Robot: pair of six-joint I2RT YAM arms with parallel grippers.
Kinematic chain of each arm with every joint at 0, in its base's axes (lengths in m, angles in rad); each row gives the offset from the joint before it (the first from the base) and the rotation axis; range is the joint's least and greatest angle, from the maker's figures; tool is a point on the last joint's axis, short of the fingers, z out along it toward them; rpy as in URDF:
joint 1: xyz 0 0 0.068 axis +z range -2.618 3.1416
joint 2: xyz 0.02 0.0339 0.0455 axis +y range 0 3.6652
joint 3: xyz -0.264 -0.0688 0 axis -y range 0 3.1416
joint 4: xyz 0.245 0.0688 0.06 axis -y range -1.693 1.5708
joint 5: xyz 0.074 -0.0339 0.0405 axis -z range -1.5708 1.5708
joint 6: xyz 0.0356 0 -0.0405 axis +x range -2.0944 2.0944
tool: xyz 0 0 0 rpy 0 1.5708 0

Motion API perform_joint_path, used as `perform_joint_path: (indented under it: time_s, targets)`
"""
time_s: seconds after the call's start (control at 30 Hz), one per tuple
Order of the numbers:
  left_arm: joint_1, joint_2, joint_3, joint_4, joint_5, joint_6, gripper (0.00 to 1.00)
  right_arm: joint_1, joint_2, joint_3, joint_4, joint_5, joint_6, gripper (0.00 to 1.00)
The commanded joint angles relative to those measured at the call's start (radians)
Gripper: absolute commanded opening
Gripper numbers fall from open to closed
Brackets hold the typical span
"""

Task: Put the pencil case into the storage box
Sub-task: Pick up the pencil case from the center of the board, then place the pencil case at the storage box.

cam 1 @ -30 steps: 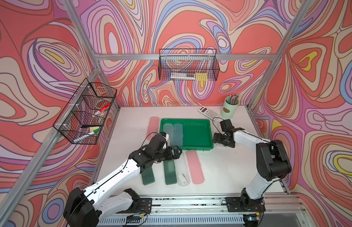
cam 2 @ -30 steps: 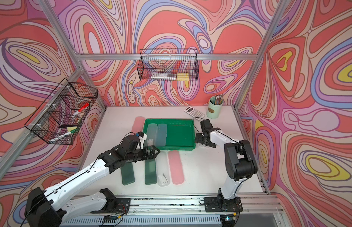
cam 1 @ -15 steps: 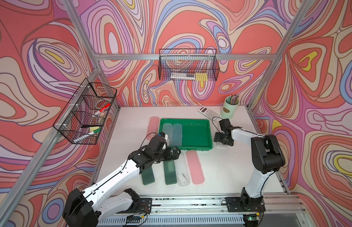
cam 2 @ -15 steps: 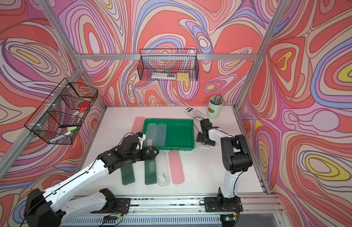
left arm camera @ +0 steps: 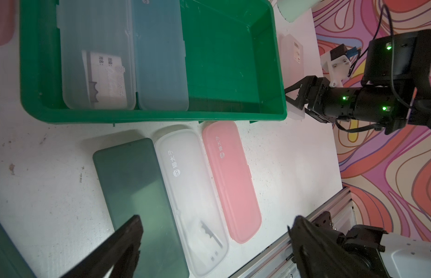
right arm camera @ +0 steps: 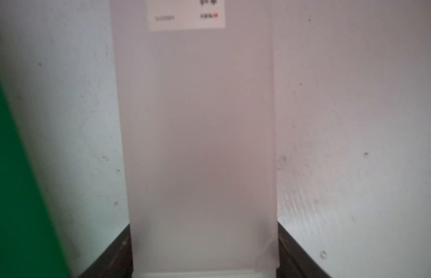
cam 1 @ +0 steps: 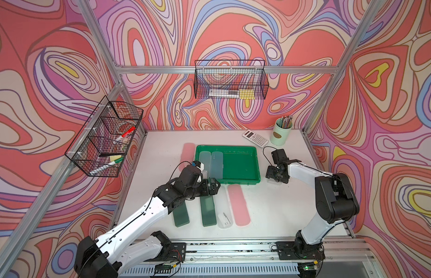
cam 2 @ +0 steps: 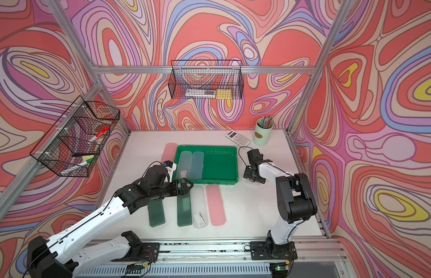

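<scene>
The storage box [cam 1: 241, 166] is a green tray at mid-table; a frosted case [cam 1: 205, 160] and a blue-grey case [cam 1: 217, 162] lie in its left half. Just right of the tray, a pale frosted pencil case [right arm camera: 197, 132] lies flat on the table, also seen in the left wrist view [left arm camera: 291, 57]. My right gripper [right arm camera: 203, 226] is shut on its near end, one black finger against each long side; in both top views the right gripper [cam 1: 277, 175] [cam 2: 253, 174] covers it. My left gripper [cam 1: 213, 186] [left arm camera: 215, 233] hangs open above the cases in front of the tray, holding nothing.
In front of the tray lie two dark green cases [cam 1: 180, 215] [cam 1: 208, 211], a clear case [cam 1: 223, 213] and a pink case [cam 1: 238, 204]. Another pink case [cam 1: 188, 150] lies left of the tray. Calculator [cam 1: 255, 139] and pencil cup [cam 1: 281, 132] stand at the back right. Wire baskets [cam 1: 230, 83] [cam 1: 106, 137] hang on the walls.
My right gripper's jaws have come together from wide open onto the pale pencil case beside the tray. The left arm has hardly moved.
</scene>
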Motion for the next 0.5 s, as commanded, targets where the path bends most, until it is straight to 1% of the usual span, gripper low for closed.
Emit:
perform_joint_path:
  time_s: [0.0, 0.07, 0.23, 0.3, 0.37, 0.47]
  targets:
    - [-0.003, -0.011, 0.063, -0.054, -0.051, 0.037, 0.99, -0.003, -0.117, -0.003, -0.035, 0.028, 0.022, 0.64]
    - [-0.002, 0.005, 0.104, -0.064, -0.065, 0.057, 0.99, -0.001, -0.173, 0.011, -0.072, 0.031, 0.024, 0.63]
    - [0.018, 0.071, 0.214, -0.071, -0.089, 0.104, 0.99, 0.036, -0.252, 0.101, -0.188, 0.070, 0.030, 0.63]
    - [0.046, 0.099, 0.255, -0.077, -0.075, 0.124, 0.99, 0.064, -0.270, 0.139, -0.221, 0.089, 0.038, 0.63]
    - [0.096, 0.128, 0.291, -0.081, -0.033, 0.136, 0.99, 0.113, -0.276, 0.190, -0.266, 0.118, 0.057, 0.63]
    - [0.172, 0.151, 0.305, -0.066, 0.027, 0.141, 1.00, 0.195, -0.273, 0.249, -0.303, 0.143, 0.089, 0.63]
